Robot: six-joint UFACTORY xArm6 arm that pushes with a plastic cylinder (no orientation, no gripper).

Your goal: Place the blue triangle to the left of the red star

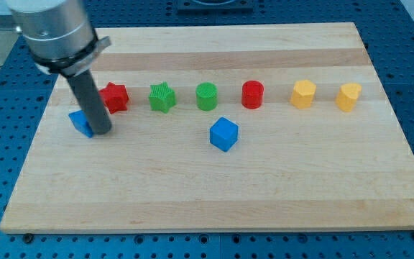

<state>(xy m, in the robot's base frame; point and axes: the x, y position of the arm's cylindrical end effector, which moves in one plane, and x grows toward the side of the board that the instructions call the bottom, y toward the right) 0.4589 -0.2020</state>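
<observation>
My tip, a bare rod holding nothing, touches the right side of the small blue triangle block on the wooden desk. The red star block sits just above-right, so the triangle already lies to its lower left.

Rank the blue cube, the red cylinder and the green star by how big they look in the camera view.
1. Blue cube, largest, though it sits nearer the view's bottom, which may flatter it.
2. Green star and red cylinder look about alike; I can't rank them.
</observation>
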